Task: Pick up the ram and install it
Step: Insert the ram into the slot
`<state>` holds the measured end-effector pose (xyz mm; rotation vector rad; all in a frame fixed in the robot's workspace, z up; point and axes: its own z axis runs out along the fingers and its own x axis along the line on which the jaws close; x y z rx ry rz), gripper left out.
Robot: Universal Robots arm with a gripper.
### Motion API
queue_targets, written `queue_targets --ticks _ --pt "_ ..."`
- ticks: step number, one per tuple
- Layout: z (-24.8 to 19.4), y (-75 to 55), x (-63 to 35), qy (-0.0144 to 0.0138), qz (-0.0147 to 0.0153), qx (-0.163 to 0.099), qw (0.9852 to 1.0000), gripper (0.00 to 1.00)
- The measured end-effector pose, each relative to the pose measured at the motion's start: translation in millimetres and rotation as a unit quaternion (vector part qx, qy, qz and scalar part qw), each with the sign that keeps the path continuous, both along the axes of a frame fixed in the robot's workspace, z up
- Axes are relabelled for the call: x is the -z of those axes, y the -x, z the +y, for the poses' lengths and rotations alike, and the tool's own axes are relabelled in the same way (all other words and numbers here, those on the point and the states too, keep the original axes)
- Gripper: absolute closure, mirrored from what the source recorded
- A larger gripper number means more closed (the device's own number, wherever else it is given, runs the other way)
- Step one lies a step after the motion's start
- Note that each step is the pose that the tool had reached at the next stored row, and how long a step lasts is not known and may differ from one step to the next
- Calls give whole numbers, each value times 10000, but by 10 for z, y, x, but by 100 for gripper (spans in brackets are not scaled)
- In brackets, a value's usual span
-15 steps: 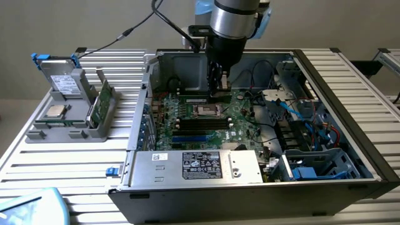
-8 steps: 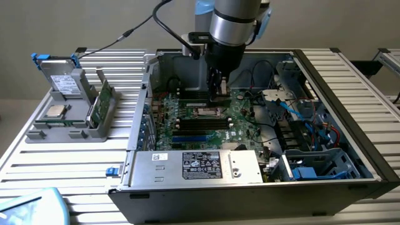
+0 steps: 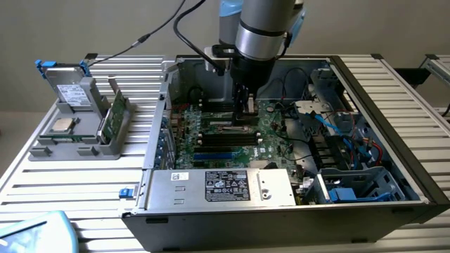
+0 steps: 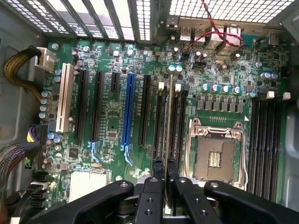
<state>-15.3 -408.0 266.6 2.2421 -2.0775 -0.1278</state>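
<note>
The ram (image 4: pixel 169 116) is a thin green stick seen edge-on, and my gripper (image 4: pixel 165 164) is shut on its near end. It hangs upright just above the motherboard (image 4: pixel 112 126), lined up along the black memory slots (image 4: pixel 159 121) beside the CPU socket (image 4: pixel 215 149). I cannot tell whether its lower edge touches a slot. In the exterior view my gripper (image 3: pixel 243 108) reaches down into the open computer case (image 3: pixel 393 100), over the back part of the board.
Blue and black expansion slots (image 4: pixel 127 112) lie beside the memory slots, and more memory slots (image 4: pixel 265 140) beyond the socket. A power supply (image 3: pixel 225 187) fills the case front, with cables (image 3: pixel 338 132) on the exterior view's right. A grey holder (image 3: pixel 77 132) with parts stands outside.
</note>
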Motion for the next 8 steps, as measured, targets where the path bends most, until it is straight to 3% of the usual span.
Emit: queue_targets --ticks 8 --pt "-64 0 145 1 0 0 10000 86"
